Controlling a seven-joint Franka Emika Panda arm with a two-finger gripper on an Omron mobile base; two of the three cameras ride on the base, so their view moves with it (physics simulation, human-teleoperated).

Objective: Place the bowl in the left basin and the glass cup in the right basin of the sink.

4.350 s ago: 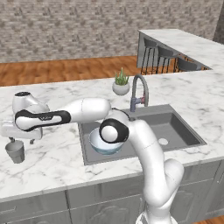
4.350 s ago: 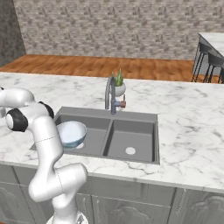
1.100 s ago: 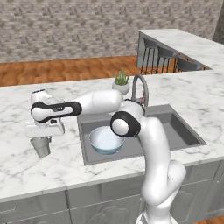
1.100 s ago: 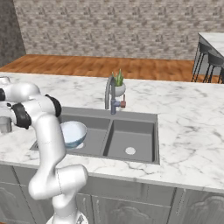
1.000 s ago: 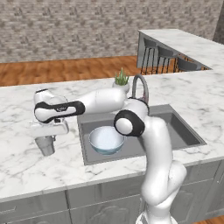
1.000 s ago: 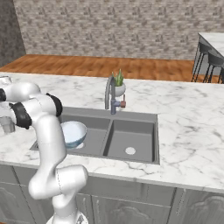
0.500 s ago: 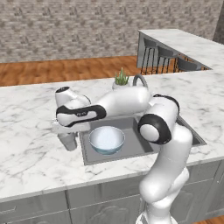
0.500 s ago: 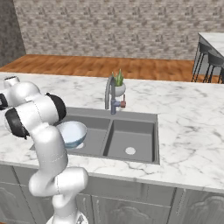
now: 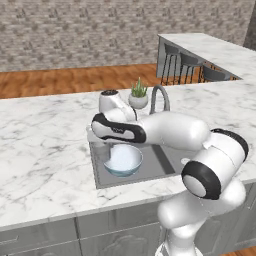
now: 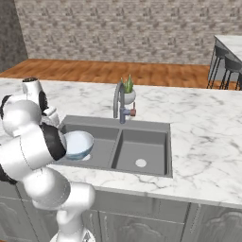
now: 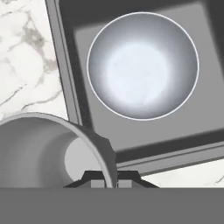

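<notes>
Hand view showed the tool [image 11: 106,181] pinching the cup's [image 11: 48,148] rim at 7 o'clock, carrying it sinkward toward the bowl [image 11: 142,65].

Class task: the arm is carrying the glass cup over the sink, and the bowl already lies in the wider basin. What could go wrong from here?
1. The end effector pinches only the glass cup by its rim, so it might slip.
2. It hangs above the left basin beside the bowl; an early release could strike the bowl.
3. The right basin lies past the tap, risking a knock.

Even, bright rendered light, soft shadow inside the sink [image 9: 165,155], slightly blurred low-resolution textures, no glare
</notes>
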